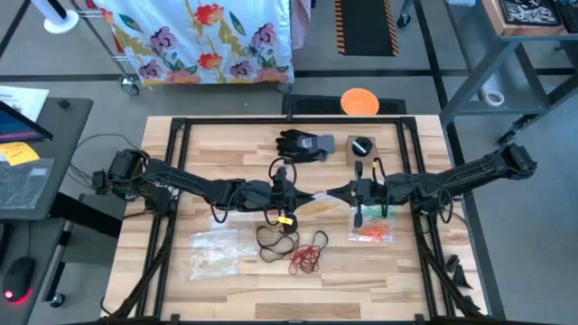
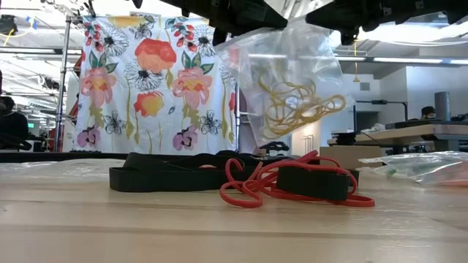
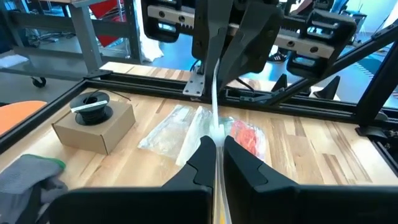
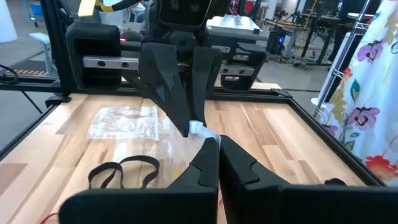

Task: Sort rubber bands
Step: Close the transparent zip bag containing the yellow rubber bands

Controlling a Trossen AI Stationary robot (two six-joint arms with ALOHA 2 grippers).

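Both claws, left gripper (image 1: 291,196) & right gripper (image 1: 350,193), pinched shut on clear bag (image 2: 292,80); yellow rubber bands (image 2: 296,104) inside, hanging below them.

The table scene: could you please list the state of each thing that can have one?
Left gripper: shut on the clear bag.
Right gripper: shut on the clear bag.
Clear bag: lifted off the table, holding yellow bands.
Red bands: loose on the table.
Black bands: loose on the table.
Black glove: lying flat.
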